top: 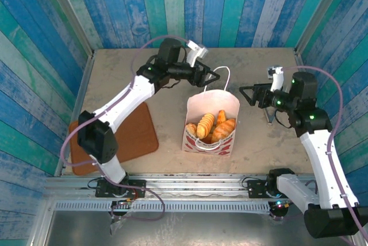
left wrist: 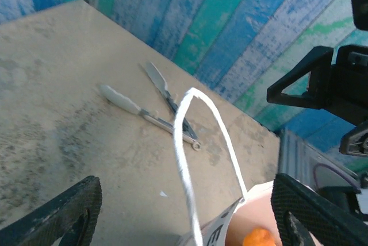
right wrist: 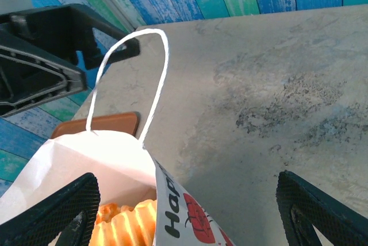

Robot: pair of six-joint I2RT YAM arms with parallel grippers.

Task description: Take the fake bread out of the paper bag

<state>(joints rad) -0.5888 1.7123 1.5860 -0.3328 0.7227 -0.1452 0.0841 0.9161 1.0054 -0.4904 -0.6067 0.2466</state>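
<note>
Sandy table [top: 259, 142]; nothing taken out yet.
All the fake bread [top: 210, 126] sits in the paper bag [top: 211, 105]; left gripper [top: 217, 76] and right gripper [top: 244, 93] hang near, fingers apart; next, reach in.

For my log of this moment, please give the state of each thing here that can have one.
White paper bag with red printed panels: upright, open at the top.
Glossy plastic fake bread: inside the bag.
Flat brown tray: lying flat, left of the bag.
Thin metal tongs: lying flat, arms spread.
Left tool: open, at the bag's raised handle.
Right tool: open, apart from the bag.
</note>
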